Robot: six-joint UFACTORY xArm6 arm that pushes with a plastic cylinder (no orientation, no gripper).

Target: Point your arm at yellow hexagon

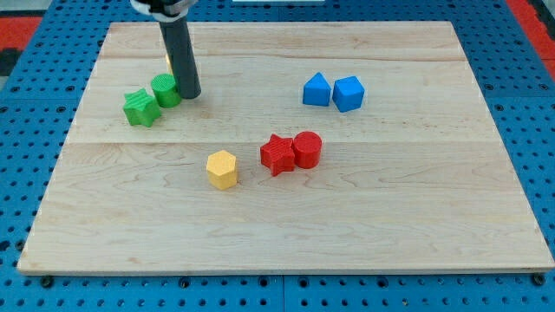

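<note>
The yellow hexagon (222,169) lies on the wooden board (390,217), a little left of the view's middle. My tip (191,94) rests on the board at the upper left, touching the right side of the green cylinder (165,90). The tip is well above and slightly left of the yellow hexagon, apart from it. A sliver of another yellow block (168,62) shows behind the rod, mostly hidden.
A green star (140,107) sits just left of the green cylinder. A red star (277,155) and a red cylinder (307,149) touch each other right of the hexagon. Two blue blocks (317,90) (349,94) sit side by side at the upper right.
</note>
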